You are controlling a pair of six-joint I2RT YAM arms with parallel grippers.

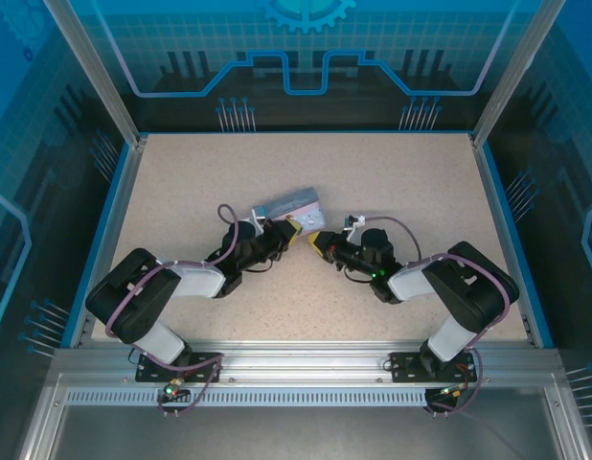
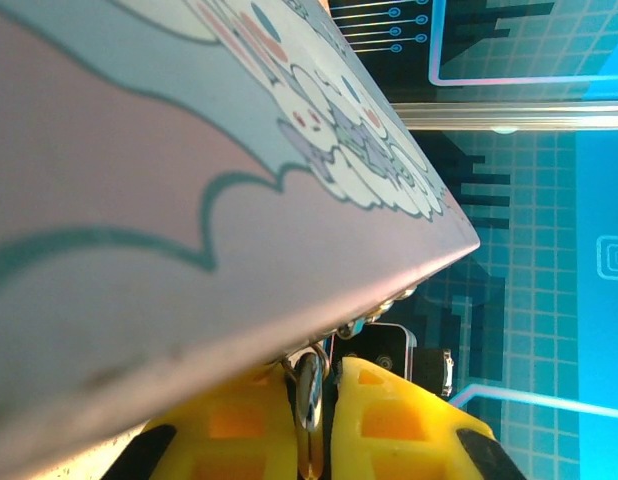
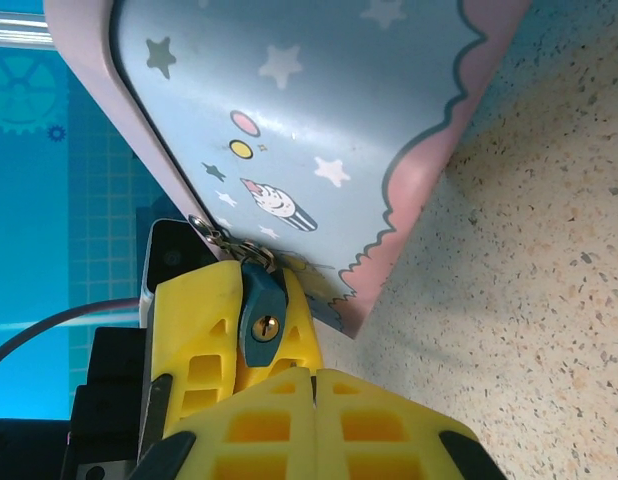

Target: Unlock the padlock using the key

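Note:
The padlock (image 3: 260,312), small with a bluish body and a brass keyhole facing my right wrist camera, hangs from the clasp of a pastel tin box (image 1: 291,204). My left gripper (image 1: 294,233) is shut on the padlock. In the left wrist view its yellow fingers (image 2: 399,420) pinch the metal shackle (image 2: 309,395) under the tin's edge. My right gripper (image 3: 314,378) is just below the keyhole, fingers pressed together. Only a thin grey tip of the key (image 3: 292,363) shows at their top, a short way from the keyhole.
The tin box (image 3: 339,100) stands tilted on the speckled table (image 3: 529,300), one edge down. Both arms meet at the table's middle, fingertips nearly touching. Blue enclosure walls and an aluminium frame (image 1: 306,359) ring the table.

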